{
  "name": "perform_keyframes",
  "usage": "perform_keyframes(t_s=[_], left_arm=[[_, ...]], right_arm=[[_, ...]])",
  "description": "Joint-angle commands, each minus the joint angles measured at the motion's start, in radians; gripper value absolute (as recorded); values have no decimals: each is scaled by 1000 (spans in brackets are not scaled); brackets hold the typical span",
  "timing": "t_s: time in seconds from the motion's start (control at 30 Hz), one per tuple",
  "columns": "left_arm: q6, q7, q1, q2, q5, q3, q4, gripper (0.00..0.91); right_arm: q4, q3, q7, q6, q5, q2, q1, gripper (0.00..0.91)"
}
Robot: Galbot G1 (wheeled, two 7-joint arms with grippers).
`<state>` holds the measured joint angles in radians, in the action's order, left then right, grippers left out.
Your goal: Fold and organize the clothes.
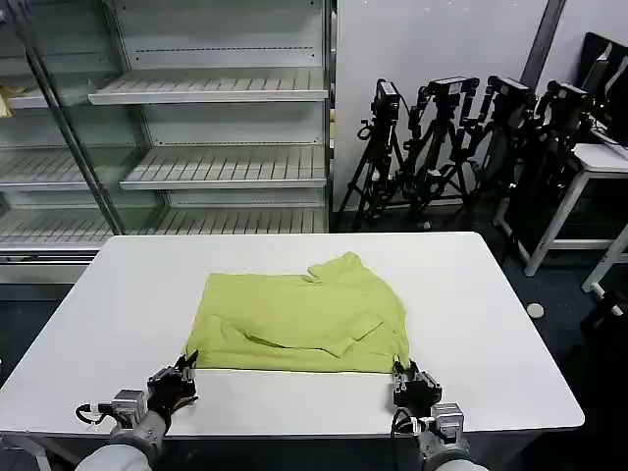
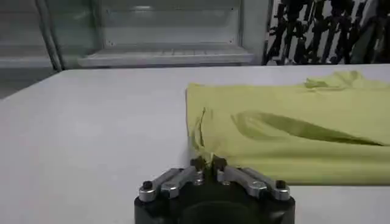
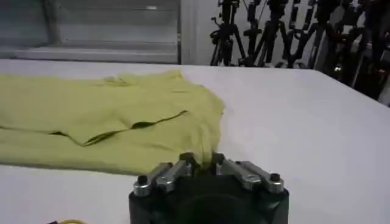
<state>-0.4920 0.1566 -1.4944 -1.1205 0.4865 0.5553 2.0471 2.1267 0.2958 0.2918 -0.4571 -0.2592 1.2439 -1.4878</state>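
Note:
The clothes are one lime yellow-green T-shirt (image 1: 299, 319) lying partly folded, plain side up, in the middle of the white table (image 1: 491, 314). One sleeve sticks out at the back right. My left gripper (image 1: 186, 369) is at the shirt's near left corner and is shut on the fabric there; the left wrist view shows the T-shirt (image 2: 292, 131) pinched between the tips of the left gripper (image 2: 207, 163). At the near right corner my right gripper (image 1: 402, 374) is shut on the hem. In the right wrist view the T-shirt (image 3: 103, 112) bunches up into the right gripper (image 3: 202, 159).
Behind the table stands a glass-fronted shelving unit (image 1: 211, 93) with bare shelves. Several camera tripods (image 1: 446, 147) are grouped at the back right, next to a second white table (image 1: 599, 162). Both grippers are close to the table's front edge (image 1: 294, 432).

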Motion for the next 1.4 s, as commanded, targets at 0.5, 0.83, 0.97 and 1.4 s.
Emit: perform_keyframes(t_s=[0.5,0.83,0.97,1.4], left_arm=[[1,54,-387,-64,-79,125,324,20],[-46,47,-414,-68,-101,160,365,907],[-48,50,-429,-64,-99,208,414,907],[-14,84,-216,40,17,187,345,907]], right_arm=[[297,21,6,-1,99,-23,-334,0],[323,32,-4,-57,94,-51,-353,907],[361,57,-3,-44,73,-63,-321,907],[232,64,45,-68,-69,-138,37,907]])
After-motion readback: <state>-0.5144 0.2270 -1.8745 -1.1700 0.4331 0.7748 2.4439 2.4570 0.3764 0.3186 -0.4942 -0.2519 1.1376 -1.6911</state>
